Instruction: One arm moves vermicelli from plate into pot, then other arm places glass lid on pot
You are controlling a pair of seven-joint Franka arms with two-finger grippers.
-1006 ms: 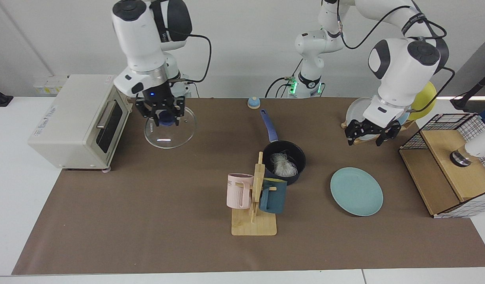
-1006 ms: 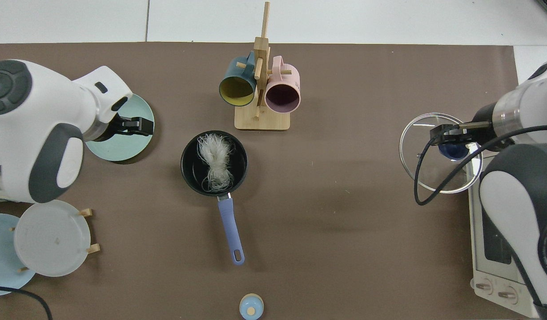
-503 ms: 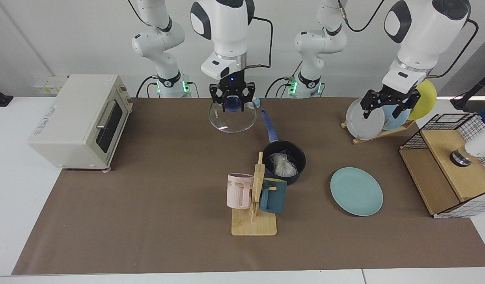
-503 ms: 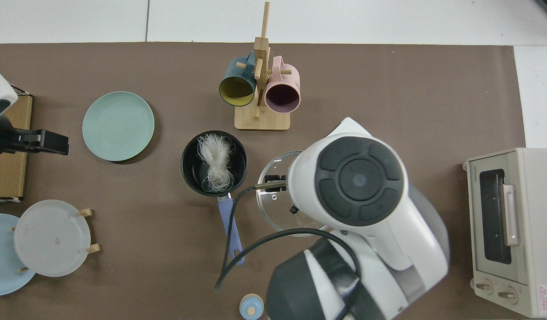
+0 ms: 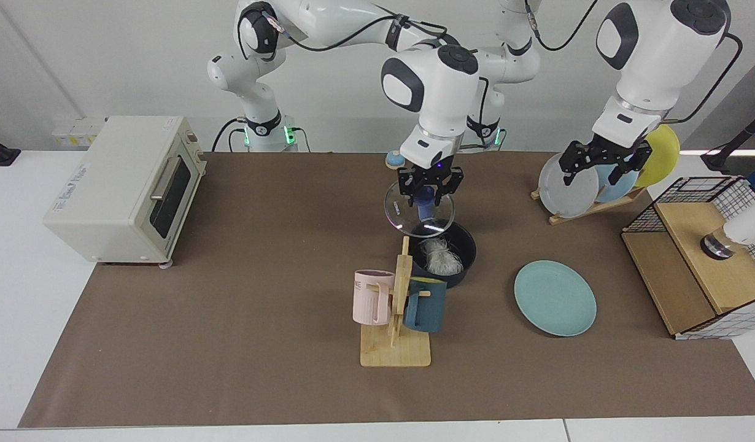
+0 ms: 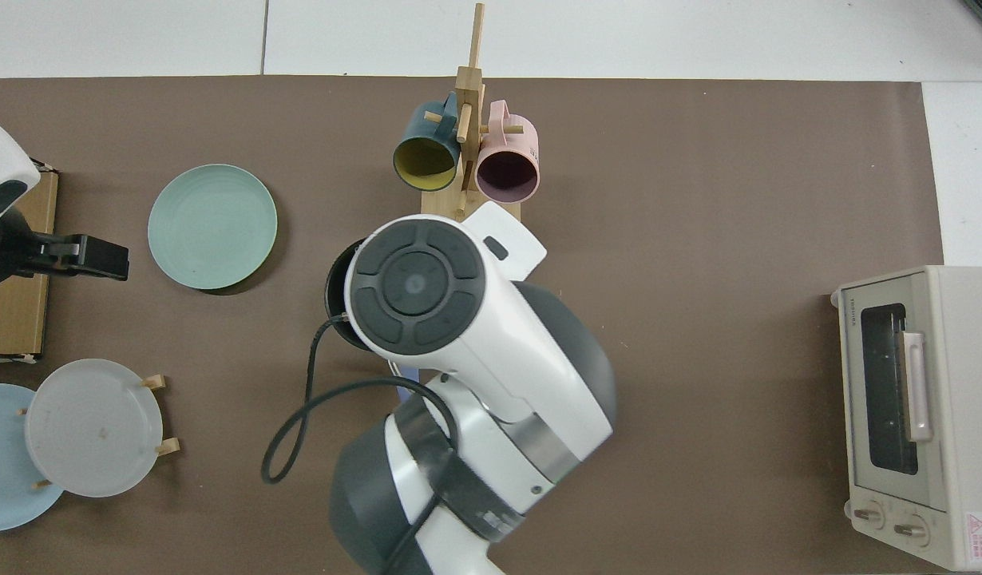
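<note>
Glass lid (image 5: 418,215), rigid and breakable, hangs by its blue knob in the right gripper (image 5: 430,187), clamped, above the pot (image 5: 460,258); left gripper (image 5: 604,161) waits with fingers spread at frame's upper right.

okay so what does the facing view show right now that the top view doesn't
Only the facing view shows the right end effector shut on the glass lid, held tilted just above the pot, and the vermicelli inside. Only the top view shows the mugs' open mouths; there the arm hides lid and vermicelli. Both show the bare plate and the left end effector waiting open, off to the side near the plate rack.
</note>
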